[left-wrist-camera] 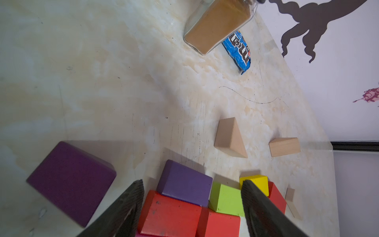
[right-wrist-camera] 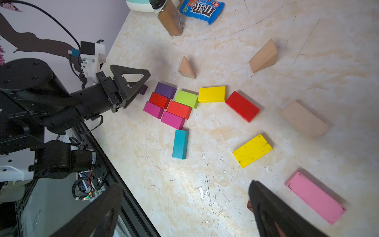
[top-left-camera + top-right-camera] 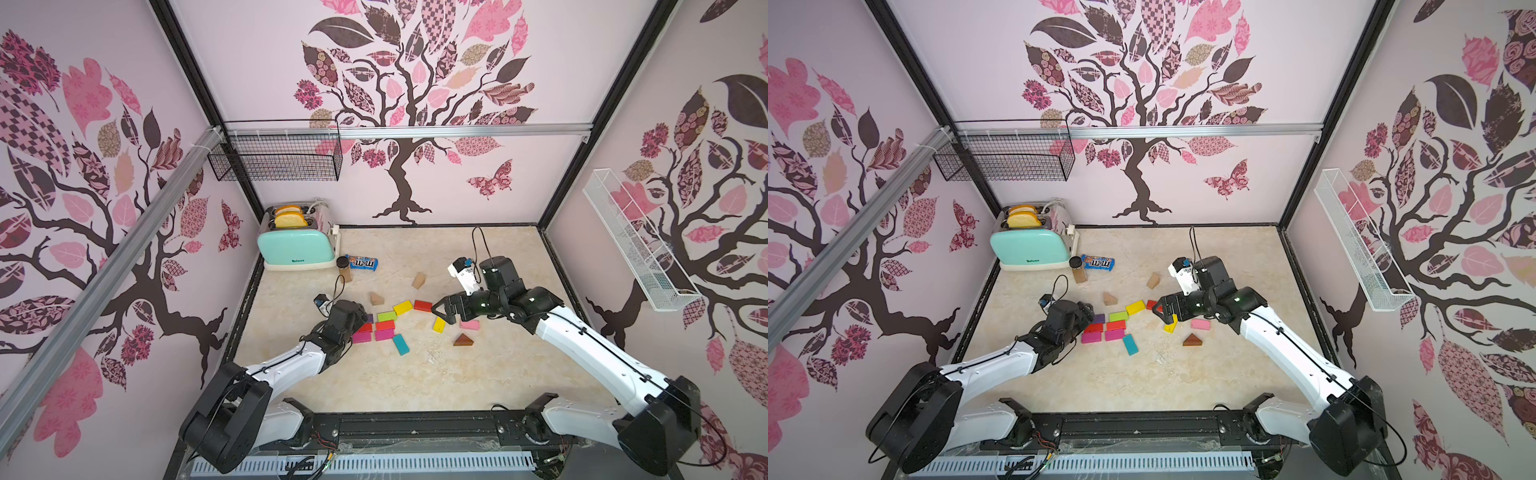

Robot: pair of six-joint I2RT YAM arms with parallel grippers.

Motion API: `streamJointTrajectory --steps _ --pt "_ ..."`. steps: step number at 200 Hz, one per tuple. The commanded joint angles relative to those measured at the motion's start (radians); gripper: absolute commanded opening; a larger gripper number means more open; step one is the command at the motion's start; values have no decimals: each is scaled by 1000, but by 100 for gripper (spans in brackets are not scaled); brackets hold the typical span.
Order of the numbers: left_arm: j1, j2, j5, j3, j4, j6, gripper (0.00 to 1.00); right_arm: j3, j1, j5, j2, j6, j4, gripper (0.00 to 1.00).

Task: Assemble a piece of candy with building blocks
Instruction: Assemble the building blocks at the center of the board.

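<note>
Found a packed core of flat wooden building blocks (image 2: 178,109) on the marbled desk (image 2: 184,195) in front of the left arm: one purple, one lime green, two red, two magenta, edges touching. Noted a teal rectangular block (image 2: 180,144) just beside that core, and a yellow rectangular block (image 2: 211,94) close against the green one, with a red rectangular block (image 2: 242,106) lying skewed at its far end. Recorded as loose: a second yellow block (image 2: 252,150), a pink rectangular block (image 2: 314,197), a tan wooden block (image 2: 303,119), two tan wooden triangles (image 2: 186,67) (image 2: 263,55), a brown wooden triangle (image 3: 463,340) and a dark purple wooden block (image 1: 71,182) beside the left end effector (image 1: 192,181). Observed that end effector low over the core, fingers apart, clamped on nothing. Observed the right end effector (image 2: 186,184) spread wide and empty, near the second yellow block. Judged about half done — body partly laid, triangular wrapper ends not yet set.
</note>
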Motion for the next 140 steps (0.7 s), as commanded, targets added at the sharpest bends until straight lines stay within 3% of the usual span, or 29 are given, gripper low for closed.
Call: streamJointTrajectory --steps 1,140 --pt "-4 27 -22 -30 107 -34 78 3 -5 11 -7 3 4 99" --pt "58 390 -28 -194 659 -23 75 28 -5 13 3 6 4 99"
